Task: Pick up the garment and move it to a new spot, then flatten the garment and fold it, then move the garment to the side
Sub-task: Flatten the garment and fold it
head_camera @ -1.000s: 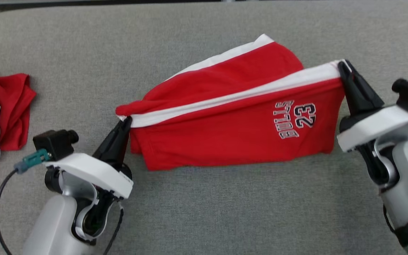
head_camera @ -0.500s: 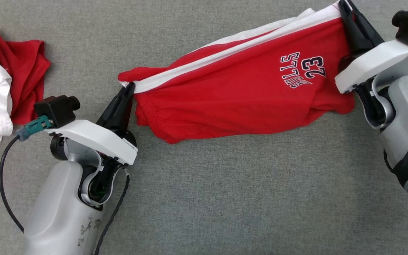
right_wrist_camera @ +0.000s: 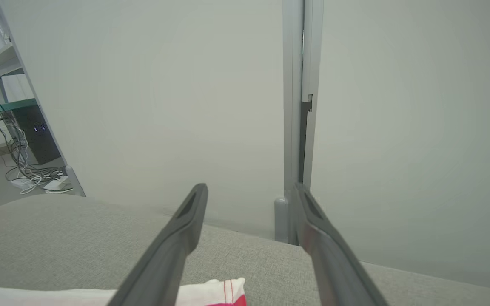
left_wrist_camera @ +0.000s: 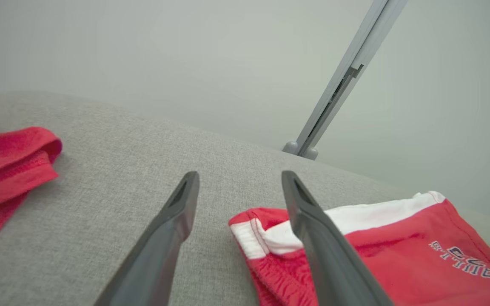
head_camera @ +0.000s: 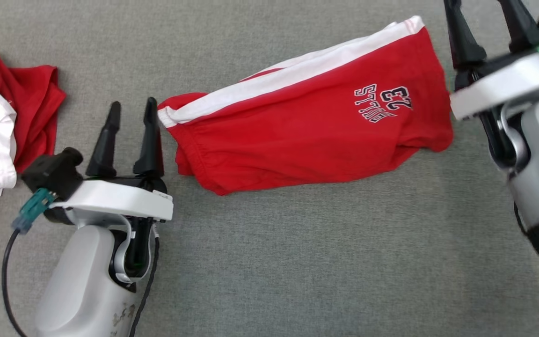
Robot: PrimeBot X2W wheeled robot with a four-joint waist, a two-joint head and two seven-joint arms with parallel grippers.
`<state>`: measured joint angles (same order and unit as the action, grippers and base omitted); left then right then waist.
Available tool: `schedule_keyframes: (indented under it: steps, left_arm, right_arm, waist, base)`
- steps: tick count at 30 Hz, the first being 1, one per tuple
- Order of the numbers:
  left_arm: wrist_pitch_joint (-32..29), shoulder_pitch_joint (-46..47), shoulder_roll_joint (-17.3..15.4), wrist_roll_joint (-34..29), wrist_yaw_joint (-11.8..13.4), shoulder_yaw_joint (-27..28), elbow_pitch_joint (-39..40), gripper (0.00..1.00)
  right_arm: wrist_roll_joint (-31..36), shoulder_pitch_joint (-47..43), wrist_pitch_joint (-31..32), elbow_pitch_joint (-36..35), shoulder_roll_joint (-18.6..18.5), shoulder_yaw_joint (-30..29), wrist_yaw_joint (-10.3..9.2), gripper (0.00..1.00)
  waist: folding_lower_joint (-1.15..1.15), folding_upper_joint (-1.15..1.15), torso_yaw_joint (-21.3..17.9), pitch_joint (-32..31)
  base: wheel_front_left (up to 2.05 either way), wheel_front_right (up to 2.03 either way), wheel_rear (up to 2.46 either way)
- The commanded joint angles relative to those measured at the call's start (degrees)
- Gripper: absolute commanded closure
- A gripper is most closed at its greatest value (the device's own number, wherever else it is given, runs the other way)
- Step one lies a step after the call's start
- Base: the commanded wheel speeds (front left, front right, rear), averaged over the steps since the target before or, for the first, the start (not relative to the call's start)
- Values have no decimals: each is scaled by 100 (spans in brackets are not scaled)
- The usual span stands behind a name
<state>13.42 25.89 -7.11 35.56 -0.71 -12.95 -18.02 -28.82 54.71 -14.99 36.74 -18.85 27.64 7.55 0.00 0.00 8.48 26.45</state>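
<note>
At 9 o'clock of the garment: left end effector, fingers now apart, corner just let go | right end effector at 2 o'clock, likewise sprung apart, empty | garment lies rumpled on the worktop, free of both | relocation looks done; flattening next.

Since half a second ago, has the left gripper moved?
Yes. The left gripper opened and shifted left, off the shorts and toward the pile.
</note>
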Motion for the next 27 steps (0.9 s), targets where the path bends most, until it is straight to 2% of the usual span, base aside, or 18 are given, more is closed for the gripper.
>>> schedule_keyframes:
  steps: [1,6,10,18,27]
  left_arm:
    - [95,-92,-8,-96,94,121,169,0]
    - [178,-354,31,-518,329,488,703,0]
    - [178,-591,0,-1026,382,665,1000,0]
    - [181,-1042,-157,-1815,404,604,932,0]
    - [182,-1618,-175,-1959,325,598,791,0]
  right_arm:
    - [220,-372,-12,-263,12,-205,-12,0]
    - [816,-1257,-12,-1177,219,-1000,-11,0]
    - [1129,-1954,-13,-1631,410,-1405,-8,0]
    - [1445,-3208,-13,-2091,672,-1775,-8,0]
    - [1533,-4237,24,-2448,966,-1987,-8,0]
  waist:
    - [0,0,-88,-101]
    - [0,0,-246,-295]
    - [0,0,-370,-477]
    - [0,0,-604,-827]
    - [0,0,-800,-1147]
  base:
    - [0,0,0]
    - [0,0,0]
    - [0,0,0]
    - [0,0,0]
    - [0,0,0]
